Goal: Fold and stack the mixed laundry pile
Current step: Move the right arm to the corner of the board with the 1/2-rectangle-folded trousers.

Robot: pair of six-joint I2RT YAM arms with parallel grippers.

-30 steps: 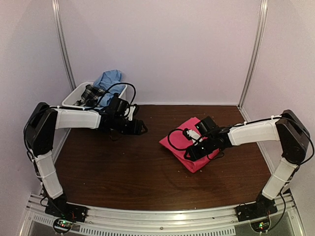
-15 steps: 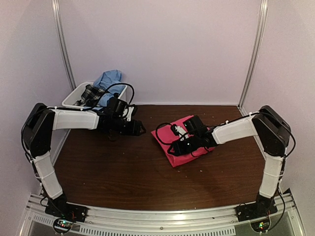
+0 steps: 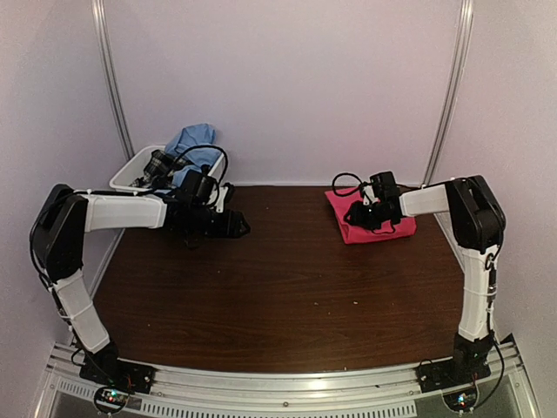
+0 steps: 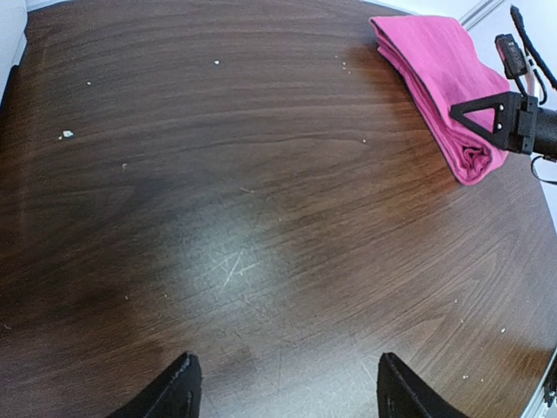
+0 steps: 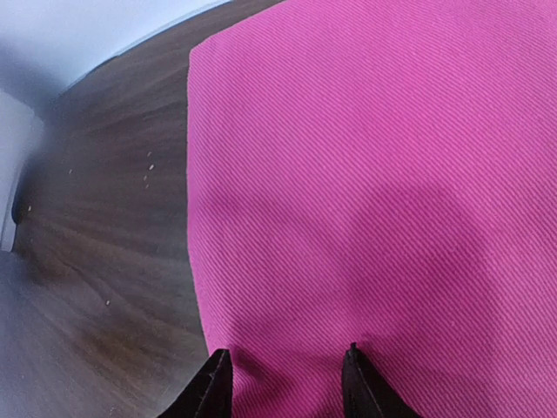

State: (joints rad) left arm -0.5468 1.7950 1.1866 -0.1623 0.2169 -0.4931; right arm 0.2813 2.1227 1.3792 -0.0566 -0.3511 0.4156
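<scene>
Currently, the folded pink cloth [image 3: 348, 225] lies flat at the far right of the table [image 3: 278, 287], near the back wall. The right gripper [image 5: 283, 374] sits low over it, fingers parted, pinching nothing. The light blue shirt [image 3: 193, 139] and the plaid garment [image 3: 159, 165] lie heaped in the white tub [image 3: 129, 177] at the far left corner. The left gripper [image 4: 283, 392] hovers above the wood near the tub, spread wide and holding nothing.

Pink cloth [image 3: 364, 234] on a brown table [image 3: 287, 287]
It lies at the table's far right corner, under the right gripper [image 3: 359, 214].
</scene>
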